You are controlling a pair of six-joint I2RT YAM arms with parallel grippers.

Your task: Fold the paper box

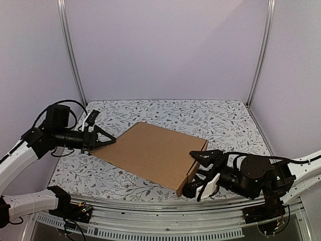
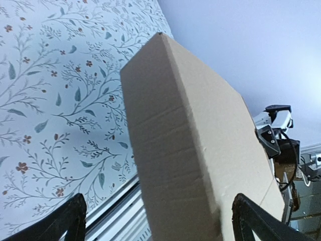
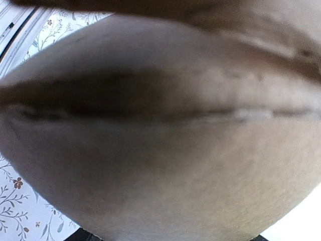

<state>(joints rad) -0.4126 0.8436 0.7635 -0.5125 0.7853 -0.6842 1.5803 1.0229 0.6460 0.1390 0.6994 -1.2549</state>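
Cardboard took up the middle of the scene: the paper box (image 1: pixel 150 150), a plain brown corrugated shallow mailer, was held closed and tilted above the floral-printed worktop (image 1: pixel 210 118), turned at an angle so that one corner pointed left and its short end wall faced the near right. At that left corner stood the left gripper (image 1: pixel 103 130), its black fingers (image 2: pixel 70 221) spread as wide as they go, one on each side of the corner; from the left wrist they flanked the edge without touching it, so nothing was held there. Across the lid no flap stood up and no tab stuck out, which suggests the folding was all but done. On the right, the right gripper (image 1: pixel 193 171) had its fingers part-way apart and closed over the near right end of the box, one above the lid edge and one below the base. Its wrist camera saw only blurred cardboard with a dark seam running across, too close to tell whether the lid was fully seated. To do this step well, the right arm should probably hold steady and squeeze gently, so the corrugated wall is not crushed. The left arm should back straight off from the corner with its fingers wide, neither dragging the box nor lifting the lid.
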